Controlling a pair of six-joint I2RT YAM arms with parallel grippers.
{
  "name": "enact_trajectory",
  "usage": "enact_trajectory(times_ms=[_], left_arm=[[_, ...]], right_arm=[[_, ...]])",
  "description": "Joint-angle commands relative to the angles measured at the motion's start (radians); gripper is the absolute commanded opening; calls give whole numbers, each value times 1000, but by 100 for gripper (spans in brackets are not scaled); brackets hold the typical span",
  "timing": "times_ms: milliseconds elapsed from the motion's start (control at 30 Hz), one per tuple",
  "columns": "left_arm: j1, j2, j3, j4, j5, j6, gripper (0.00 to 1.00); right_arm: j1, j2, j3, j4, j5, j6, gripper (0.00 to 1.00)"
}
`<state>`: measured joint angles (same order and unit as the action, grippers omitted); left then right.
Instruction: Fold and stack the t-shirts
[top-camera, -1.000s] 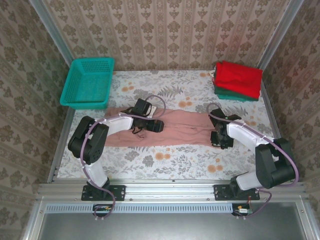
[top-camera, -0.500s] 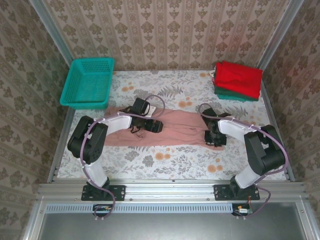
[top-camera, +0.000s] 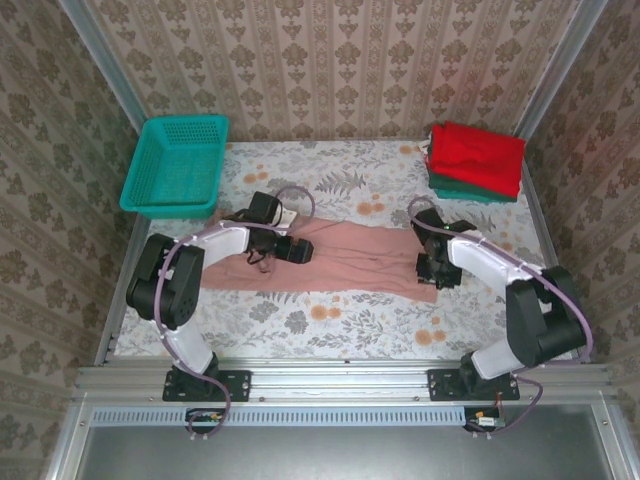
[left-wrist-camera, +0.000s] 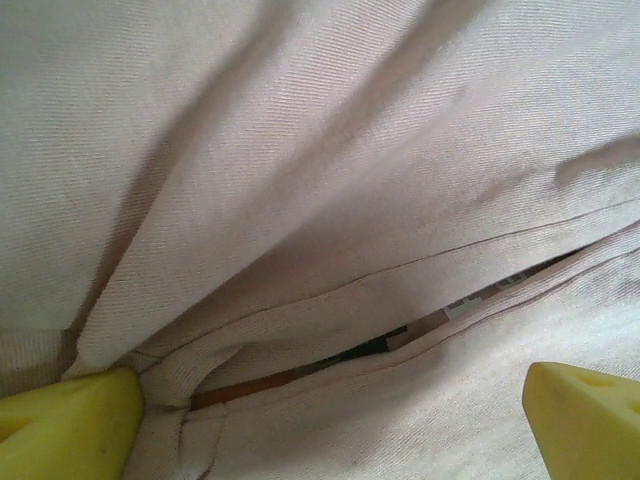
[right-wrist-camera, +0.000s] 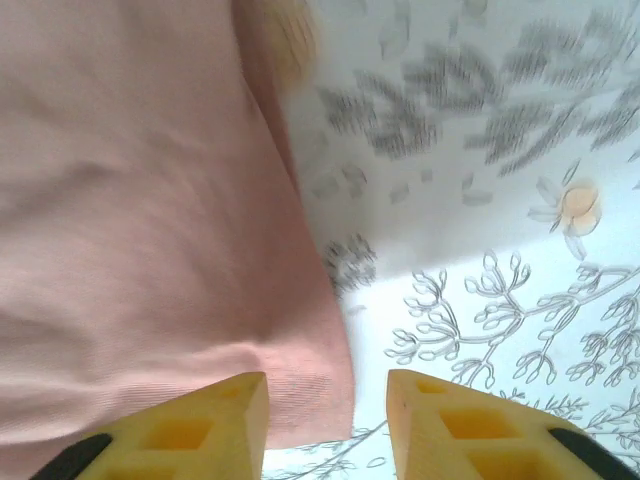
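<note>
Your left gripper sits low on the pink tee, jaws spread wide, just cloth underneath. Your right gripper is at the tee's right edge, jaws narrowly apart, with the hem under the gap but not pinched. The tee lies stretched across the middle of the table. Further back, there's a basket far left and a red tee folded on a green tee far right.

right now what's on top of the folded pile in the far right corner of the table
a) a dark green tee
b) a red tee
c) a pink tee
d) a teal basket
b: the red tee lies topmost in that corner, with only the edge of the dark green tee showing beneath it.
</note>
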<state>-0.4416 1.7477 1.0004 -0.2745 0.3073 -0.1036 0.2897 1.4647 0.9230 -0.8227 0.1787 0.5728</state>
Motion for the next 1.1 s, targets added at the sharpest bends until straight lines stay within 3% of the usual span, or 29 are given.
enact_trajectory(times_ms=[0,200,433,500,600,700,900,1067], left_arm=[[-1,-34,-23,-83,-25,16,100],[-75,-78,9,-92,-17,-6,100],[-88,-220,-12,-91,-30,-33,100],[-78,-276,-33,-97,-72,-42,100],[-47,-367,-92,-91,-133,-62,100],[-20,-439,-158,-95,-184,-74,100],[49,-477,-257,-85,-229,-87,100],[72,-450,-276,-53,-185,-102,100]], right_arm=[[-12,-18,123,19,-7,-36,43],[-88,275,322,78,-18,-87,36],[-122,509,459,128,-73,-148,33],[-130,561,484,117,-69,-152,23],[-139,571,488,99,-32,-150,11],[-142,526,483,86,-8,-155,4],[-146,504,552,25,14,-183,7],[-158,578,643,-47,21,-215,10]])
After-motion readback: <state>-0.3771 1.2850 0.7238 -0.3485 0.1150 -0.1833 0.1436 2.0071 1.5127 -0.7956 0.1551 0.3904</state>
